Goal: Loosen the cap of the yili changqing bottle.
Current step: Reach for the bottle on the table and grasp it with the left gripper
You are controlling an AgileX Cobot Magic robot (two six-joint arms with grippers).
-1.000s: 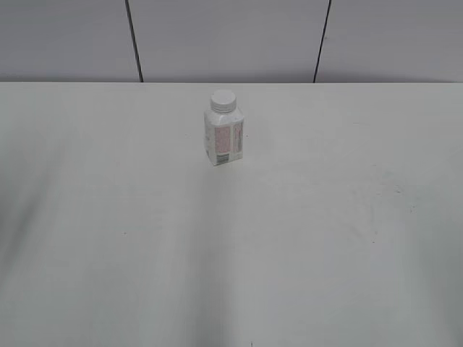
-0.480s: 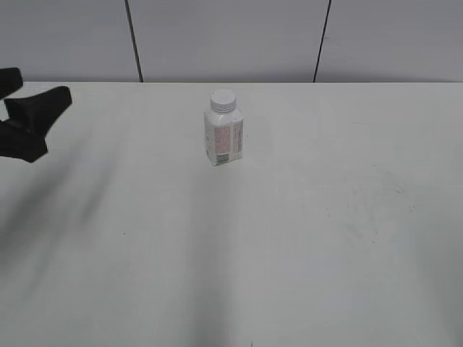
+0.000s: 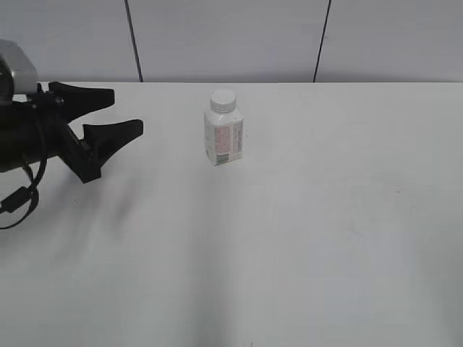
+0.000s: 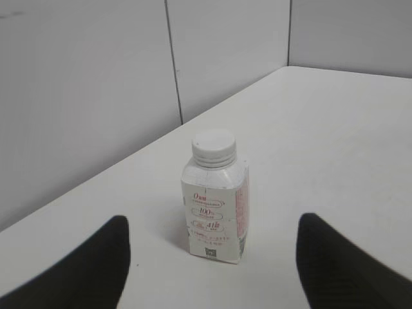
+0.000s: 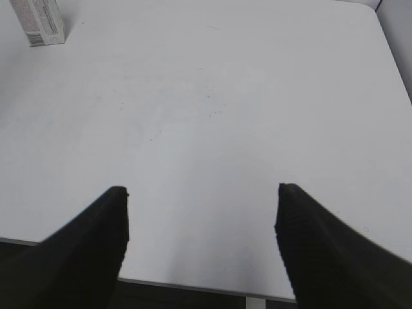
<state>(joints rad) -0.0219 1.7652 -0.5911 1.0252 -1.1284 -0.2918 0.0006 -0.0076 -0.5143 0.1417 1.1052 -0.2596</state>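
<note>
The yili changqing bottle (image 3: 224, 138) stands upright at the back middle of the white table, with its white cap (image 3: 223, 100) on the neck. In the left wrist view the bottle (image 4: 215, 206) and cap (image 4: 214, 146) face me, centred between the jaws but some way ahead. My left gripper (image 3: 123, 110) is open and empty, left of the bottle, fingers pointing at it; it also shows in the left wrist view (image 4: 212, 257). My right gripper (image 5: 201, 193) is open and empty over the table's near edge; the bottle's base (image 5: 38, 20) shows at that view's top left.
The white table (image 3: 289, 231) ends at a grey panelled wall (image 3: 231, 36) behind the bottle. The table's front edge (image 5: 193, 283) lies just under my right gripper. Faint scuff marks (image 5: 212, 103) dot the surface.
My left arm has come in from the left edge and moved right toward the bottle, jaws open. The bottle has not moved.
</note>
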